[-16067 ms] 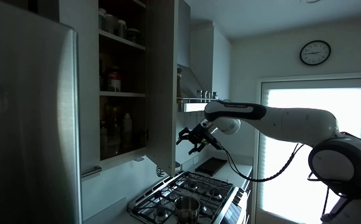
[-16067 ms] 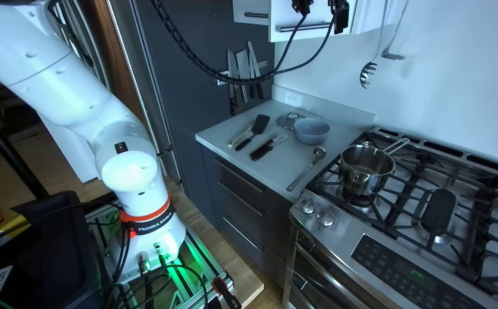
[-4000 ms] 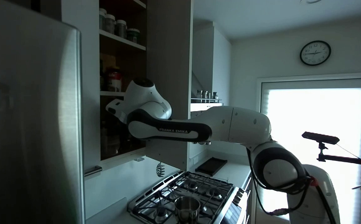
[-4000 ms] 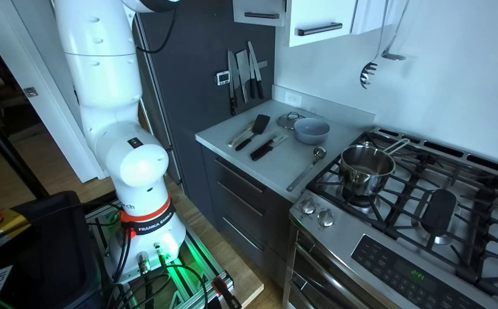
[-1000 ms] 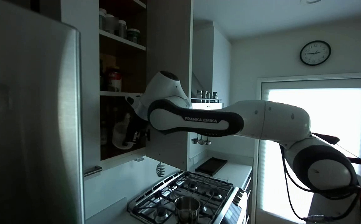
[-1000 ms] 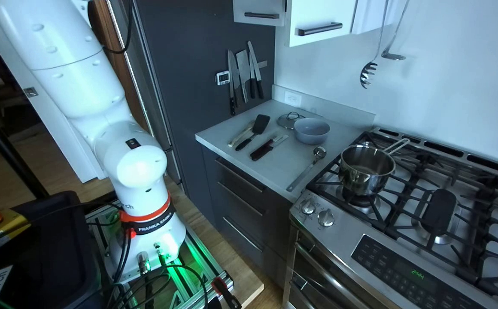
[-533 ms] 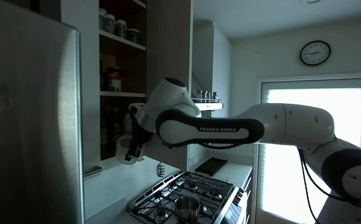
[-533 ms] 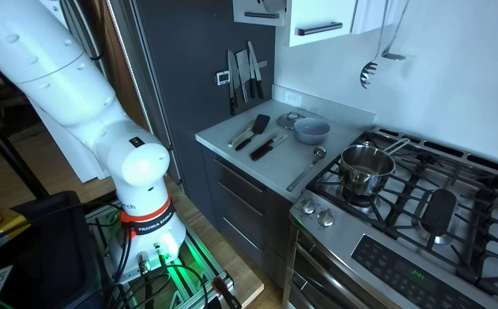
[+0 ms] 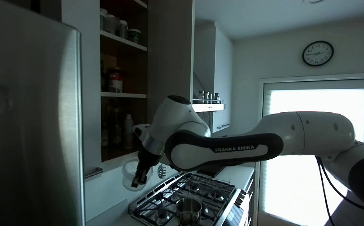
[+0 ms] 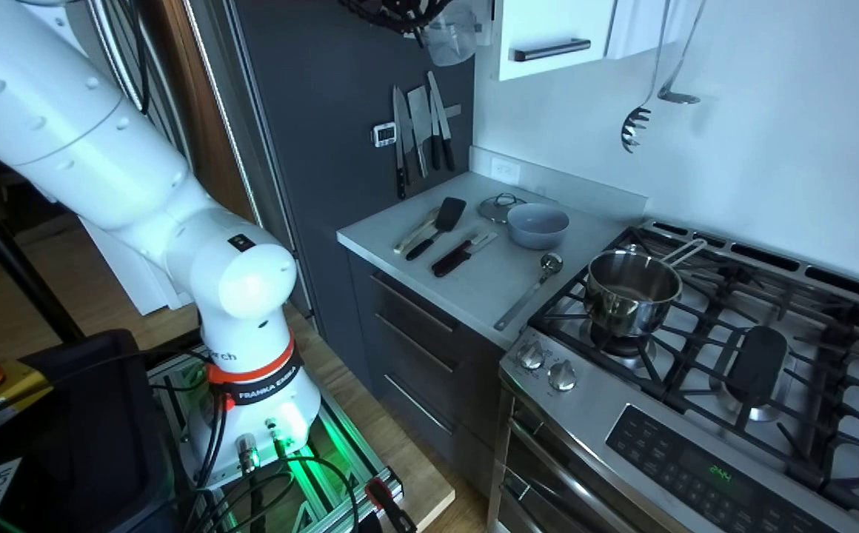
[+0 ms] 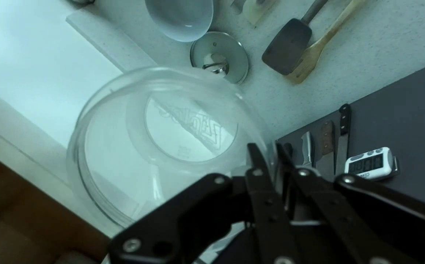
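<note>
While tight on clear container [image 11: 176, 146], tool [image 11: 266, 152] above counter [image 11: 366, 62], with bowl [image 11: 181, 18], lid [image 11: 220, 57], knives [image 11: 327, 141] beyond.

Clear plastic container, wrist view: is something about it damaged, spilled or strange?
No damage or spill shows on the clear plastic container. Perhaps odd: the end effector pinches only its wall, leaving it off-centre.

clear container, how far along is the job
Done, by the look: the clear container is outside the open cabinet. In hand: the gripper pinches it at one side, holding it in the air, higher than the counter. Left, probably: setting it down; nothing supports it from below.
</note>
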Controlling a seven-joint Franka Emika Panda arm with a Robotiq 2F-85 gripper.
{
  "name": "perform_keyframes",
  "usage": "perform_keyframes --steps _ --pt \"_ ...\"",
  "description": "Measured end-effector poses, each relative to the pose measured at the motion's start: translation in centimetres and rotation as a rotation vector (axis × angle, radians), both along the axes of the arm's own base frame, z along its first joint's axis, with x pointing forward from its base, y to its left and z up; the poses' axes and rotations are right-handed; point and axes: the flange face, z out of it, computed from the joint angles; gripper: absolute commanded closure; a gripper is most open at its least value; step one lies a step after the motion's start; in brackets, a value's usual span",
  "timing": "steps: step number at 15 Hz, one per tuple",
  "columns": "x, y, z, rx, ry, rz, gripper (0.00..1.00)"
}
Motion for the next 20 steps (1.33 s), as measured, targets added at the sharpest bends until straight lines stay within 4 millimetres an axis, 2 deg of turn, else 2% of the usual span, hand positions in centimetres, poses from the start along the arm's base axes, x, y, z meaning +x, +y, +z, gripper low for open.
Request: perform_keyframes --steps 11,12,13,15,17,18,20 --pt "-3.4 -1.6 -10.8 0.128 0.172 -0.098 0.98" --pt "-3.7 -1.8 -11.7 0.137 0.189 -0.108 0.9" --pt "-4.0 -2.1 -12.6 0.148 0.202 -0.117 0.9" --pt "-4.4 -2.5 -13.6 0.159 0.213 -0.127 0.9" --pt "-4.6 -2.7 -13.7 0.162 0.213 -0.131 0.9" --pt "-4.7 -2.7 -13.6 0.163 0.211 -0.132 0.98" --pt "-4.7 -2.7 -13.5 0.164 0.208 -0.131 0.98"
